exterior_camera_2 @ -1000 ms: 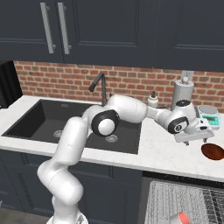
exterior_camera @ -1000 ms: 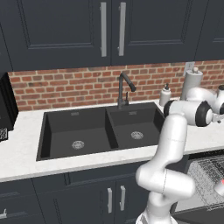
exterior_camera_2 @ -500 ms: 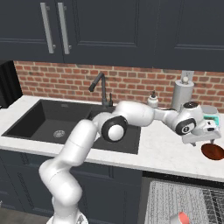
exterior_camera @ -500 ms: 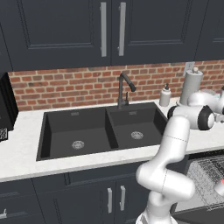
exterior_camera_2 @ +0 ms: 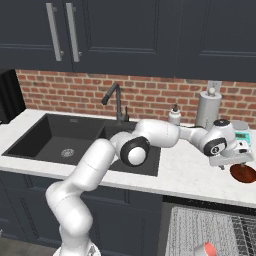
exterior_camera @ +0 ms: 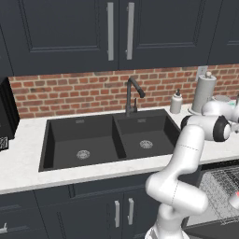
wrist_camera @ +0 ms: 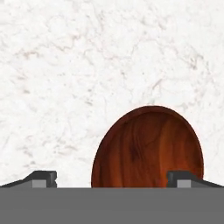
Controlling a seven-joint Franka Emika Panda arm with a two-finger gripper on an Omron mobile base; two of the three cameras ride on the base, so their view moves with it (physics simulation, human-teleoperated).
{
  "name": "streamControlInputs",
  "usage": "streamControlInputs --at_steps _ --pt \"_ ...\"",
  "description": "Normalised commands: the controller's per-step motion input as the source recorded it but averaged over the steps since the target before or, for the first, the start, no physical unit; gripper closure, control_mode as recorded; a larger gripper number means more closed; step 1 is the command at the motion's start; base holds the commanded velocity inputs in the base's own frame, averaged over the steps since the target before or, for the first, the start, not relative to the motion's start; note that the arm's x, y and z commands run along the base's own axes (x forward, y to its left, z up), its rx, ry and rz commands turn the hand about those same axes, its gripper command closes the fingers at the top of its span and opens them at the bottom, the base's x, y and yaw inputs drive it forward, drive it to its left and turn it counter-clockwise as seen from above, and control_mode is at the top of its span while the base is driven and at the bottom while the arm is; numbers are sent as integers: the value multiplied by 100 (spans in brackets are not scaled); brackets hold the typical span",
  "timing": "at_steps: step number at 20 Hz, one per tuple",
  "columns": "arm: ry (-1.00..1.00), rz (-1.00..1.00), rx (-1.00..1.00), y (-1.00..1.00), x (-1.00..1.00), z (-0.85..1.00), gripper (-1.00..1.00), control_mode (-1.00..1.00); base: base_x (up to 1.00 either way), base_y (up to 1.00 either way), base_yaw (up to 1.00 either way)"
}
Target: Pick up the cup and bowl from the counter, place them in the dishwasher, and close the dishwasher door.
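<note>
A dark reddish wooden bowl (exterior_camera_2: 244,174) (wrist_camera: 148,146) lies on the white counter (exterior_camera_2: 185,172) near its right end. My gripper (exterior_camera_2: 236,164) (wrist_camera: 113,179) hovers just above the bowl's left part, open, with nothing between its fingers. One fingertip (wrist_camera: 41,178) stands over bare counter, the other over the bowl's right rim. A red cup (exterior_camera_2: 205,249) (exterior_camera: 235,200) rests in the grey wire rack of the dishwasher (exterior_camera_2: 210,227) (exterior_camera: 219,186), which is pulled out below the counter. I cannot make out the dishwasher door beneath the rack.
Behind the bowl stand a paper towel roll (exterior_camera_2: 206,107), a soap dispenser (exterior_camera_2: 174,115) and a small white device with a teal panel (exterior_camera_2: 243,137). The black double sink (exterior_camera_2: 75,142) with its faucet (exterior_camera_2: 116,102) lies to the left. A black appliance (exterior_camera: 7,114) sits at the far left.
The arm has stretched further right and a little lower, bringing the open gripper over the bowl. The bowl and cup have not moved.
</note>
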Motion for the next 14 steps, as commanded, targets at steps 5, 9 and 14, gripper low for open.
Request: streamControlInputs --at_steps 5,9,14 --pt "0 5 -1 9 0 -34 -100 -100 0 0 0" --pt "-2 1 0 -9 0 -2 -100 -100 0 0 0" --pt "-3 1 0 -22 0 0 -100 -100 0 0 0"
